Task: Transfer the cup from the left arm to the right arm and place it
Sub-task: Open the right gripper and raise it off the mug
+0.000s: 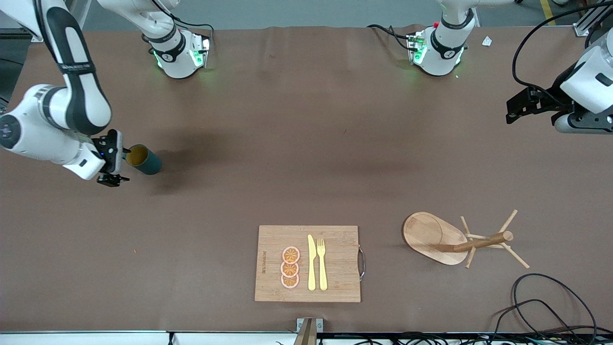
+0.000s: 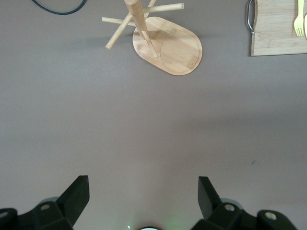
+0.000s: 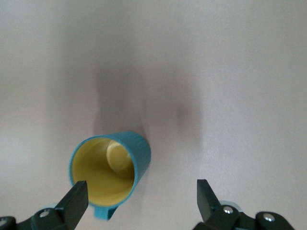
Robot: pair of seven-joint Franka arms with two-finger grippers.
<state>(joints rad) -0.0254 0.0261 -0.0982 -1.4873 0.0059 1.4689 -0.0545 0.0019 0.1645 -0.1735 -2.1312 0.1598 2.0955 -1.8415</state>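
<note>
The teal-green cup (image 1: 149,163) stands on the brown table at the right arm's end, its tan inside showing. My right gripper (image 1: 118,162) is well above the table near it and open. In the right wrist view the cup (image 3: 139,153) sits just off one fingertip (image 3: 76,191), with its handle (image 3: 103,212) turned toward the gripper (image 3: 141,188). Neither finger presses on it. My left gripper (image 1: 516,106) hangs open over bare table at the left arm's end, and nothing lies between its fingers (image 2: 79,189).
A wooden cutting board (image 1: 270,249) with orange slices, a yellow knife and a fork lies near the front camera. The wooden peg rack (image 1: 433,237) stands beside it toward the left arm's end. Black cables (image 1: 541,302) loop at that front corner.
</note>
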